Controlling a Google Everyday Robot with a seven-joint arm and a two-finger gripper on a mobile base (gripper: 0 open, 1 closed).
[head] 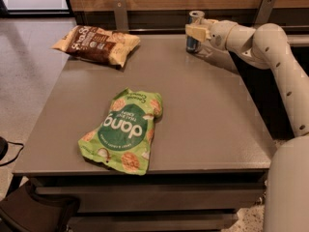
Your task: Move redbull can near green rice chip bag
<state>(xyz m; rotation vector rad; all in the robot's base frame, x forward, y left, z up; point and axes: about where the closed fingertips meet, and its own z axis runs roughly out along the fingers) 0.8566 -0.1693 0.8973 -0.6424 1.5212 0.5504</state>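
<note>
The redbull can (192, 44), slim, silver and blue, stands upright at the far right of the grey table (203, 110). My gripper (195, 32) reaches in from the right, and its cream fingers (198, 32) are closed around the can's upper half. The green rice chip bag (123, 129), with white "dang" lettering, lies flat near the table's front, left of centre and well apart from the can.
A brown-and-cream snack bag (96, 43) lies at the table's far left corner. A wooden wall with two metal brackets (119, 12) runs behind the table. My white arm (280, 66) hangs over the table's right edge.
</note>
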